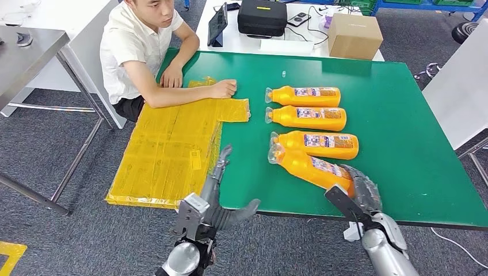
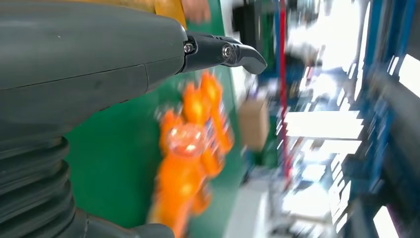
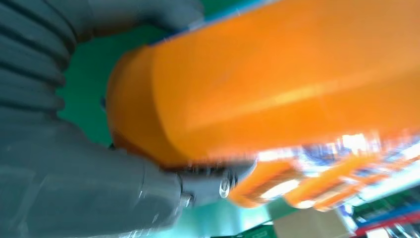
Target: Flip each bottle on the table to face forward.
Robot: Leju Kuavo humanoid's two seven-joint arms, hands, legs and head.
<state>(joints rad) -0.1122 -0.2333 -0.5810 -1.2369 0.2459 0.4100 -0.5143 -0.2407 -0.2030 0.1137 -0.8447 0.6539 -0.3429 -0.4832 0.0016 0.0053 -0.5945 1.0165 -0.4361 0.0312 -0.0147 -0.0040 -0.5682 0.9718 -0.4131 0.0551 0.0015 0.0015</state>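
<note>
Several orange bottles lie on their sides on the green table, caps pointing left. The nearest bottle is tilted, and my right hand grips its base end; up close the bottle sits in that hand. Beyond it lie three bottles in a column with labels up. My left hand hovers open at the table's near edge, left of the bottles, holding nothing. From the left wrist the bottles appear blurred beyond my left hand.
A person sits at the far left corner with forearms on the table, one hand on a stack of yellow sheets. A cardboard box and black case stand on the white table behind. A small cap lies far back.
</note>
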